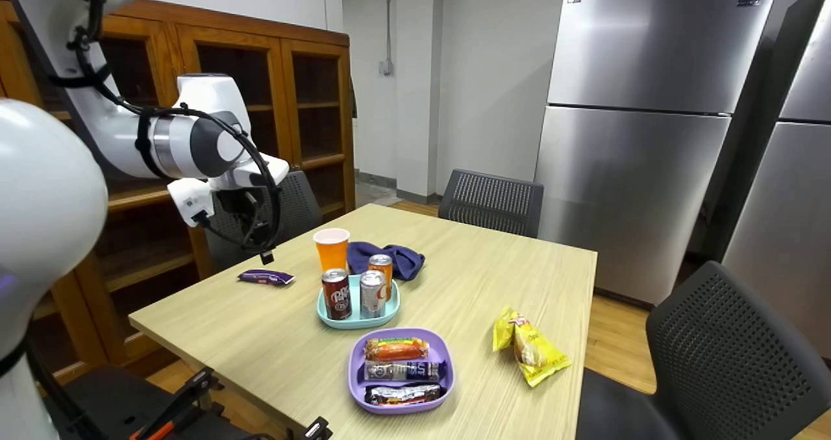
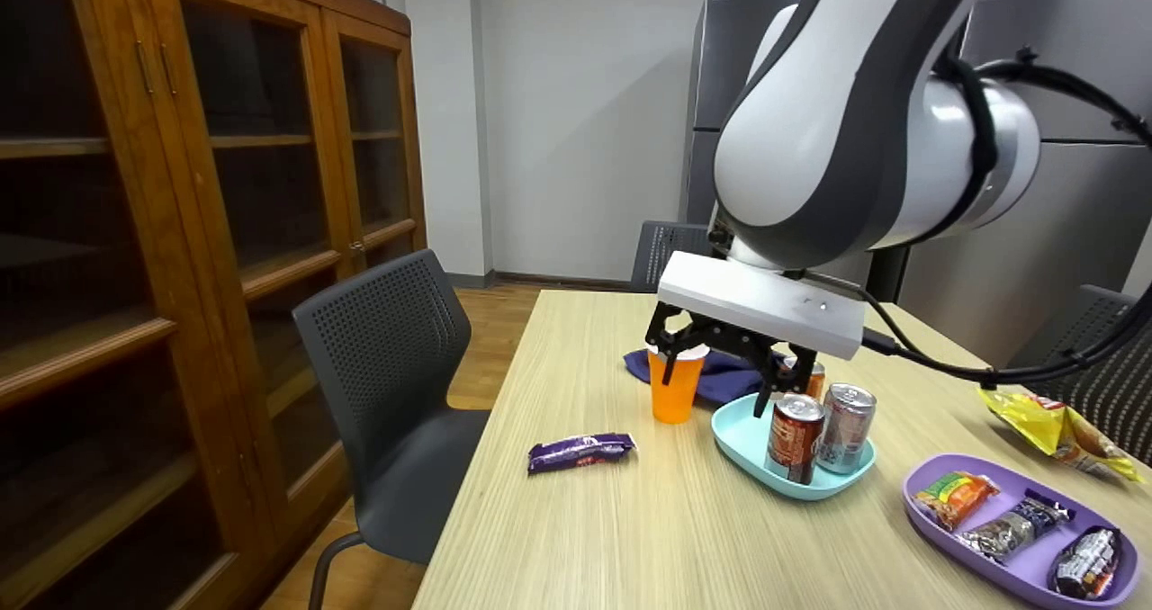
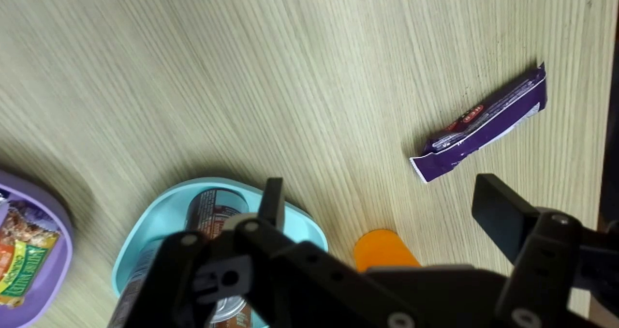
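well, through the wrist view the pincer (image 3: 381, 195) stands wide, its two fingers (image 3: 273, 202) well apart, and i see nothing held between them. the purple-wrapped bar (image 3: 483, 125) lies on the bench (image 3: 290, 86), ahead of the fingertips and off toward the right of that picture, nearer the finger on that side. its long axis runs slantwise, one end toward the fingertips and the other farther off, so to my eye the line joining the fingers meets it obliquely, not squarely across. part of an orange cup (image 3: 384, 250) shows in the gap, lower down.

in an exterior view, a turquoise tray (image 2: 742, 430) holds a dark red can (image 2: 794, 439) just past one finger, while the cup stands upright behind the other. the pincer hangs above the bench there, and the bar lies lower and left of it in the picture, well apart, stretched nearly sideways.

in an exterior view, a navy cloth (image 1: 408, 261) lies beside the cup, both to the right of the pincer. the bar appears directly below, a sliver of bench showing between; cables (image 1: 276, 209) hide much of the pincer.
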Action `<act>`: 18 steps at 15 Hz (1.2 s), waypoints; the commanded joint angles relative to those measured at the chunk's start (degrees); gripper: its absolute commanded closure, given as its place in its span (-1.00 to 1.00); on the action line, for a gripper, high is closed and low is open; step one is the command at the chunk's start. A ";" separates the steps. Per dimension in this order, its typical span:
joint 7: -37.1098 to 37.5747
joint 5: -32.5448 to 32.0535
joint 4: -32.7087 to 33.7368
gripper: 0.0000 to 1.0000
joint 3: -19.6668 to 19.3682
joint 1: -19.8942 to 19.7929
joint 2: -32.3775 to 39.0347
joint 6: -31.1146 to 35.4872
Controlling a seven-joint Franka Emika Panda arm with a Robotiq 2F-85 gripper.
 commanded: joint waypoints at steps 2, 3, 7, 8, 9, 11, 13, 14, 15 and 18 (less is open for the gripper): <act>1.05 3.07 7.24 -1.00 7.07 -5.40 6.32 -1.59; 0.05 4.19 9.11 -1.00 8.76 -6.63 7.84 -1.94; -0.25 3.94 16.17 -1.00 13.32 -10.81 13.53 -3.19; 0.26 3.40 17.68 -1.00 13.20 -10.81 14.70 -3.60; 1.08 2.22 18.87 -1.00 11.95 -9.80 15.83 -3.40; 0.38 2.54 16.07 -1.00 12.09 -9.91 14.33 -1.25; 0.32 2.65 17.45 -1.00 11.98 -9.76 15.72 -1.28; 0.31 2.67 17.67 -1.00 11.96 -9.74 15.95 -1.28; 0.31 2.67 17.71 -1.00 11.96 -9.74 16.00 -1.29; 0.31 2.67 17.76 -1.00 11.96 -9.74 16.00 -1.30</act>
